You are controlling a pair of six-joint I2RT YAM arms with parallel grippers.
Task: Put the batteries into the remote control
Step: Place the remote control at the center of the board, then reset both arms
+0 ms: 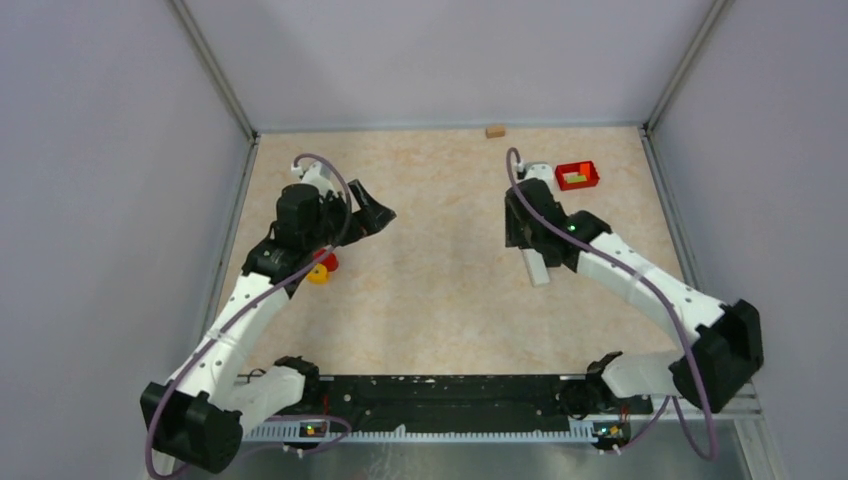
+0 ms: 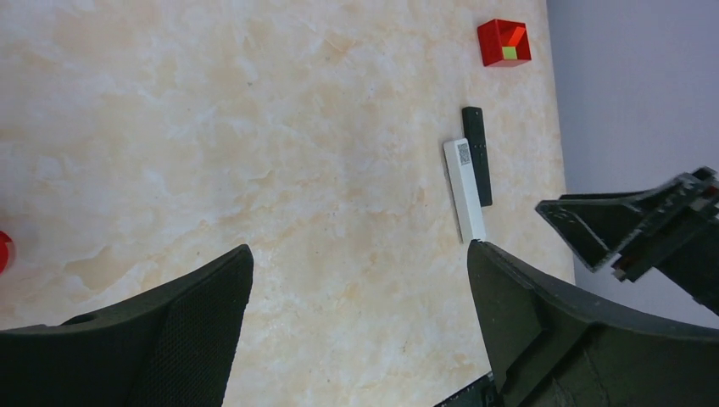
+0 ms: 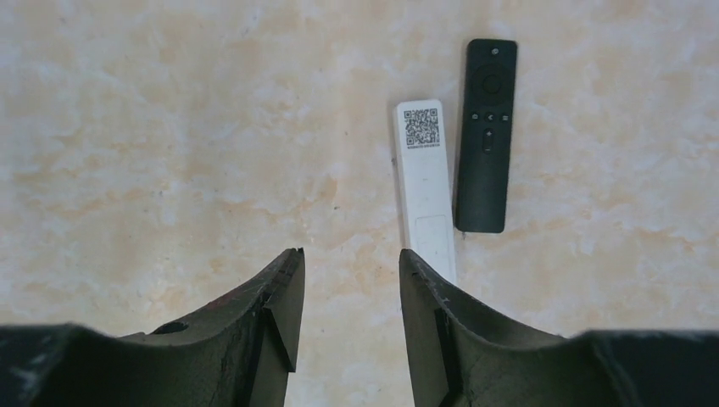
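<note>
A white remote control (image 3: 424, 182) lies back up on the table, showing a QR label and a battery cover. A black remote (image 3: 486, 136) lies face up right beside it. Both also show in the left wrist view, the white remote (image 2: 465, 191) and the black remote (image 2: 477, 161). My right gripper (image 3: 348, 259) hovers over the table just left of the white remote's near end, open with nothing between its fingers. From above, only the white remote's end (image 1: 538, 270) shows under it. My left gripper (image 1: 372, 208) stands wide open and empty over the table's left half. The batteries are out of view.
A red bin (image 1: 577, 176) with green and orange pieces sits at the back right. A small wooden block (image 1: 495, 130) rests against the back wall. Red and yellow pieces (image 1: 322, 266) lie under the left arm. Walls close in three sides.
</note>
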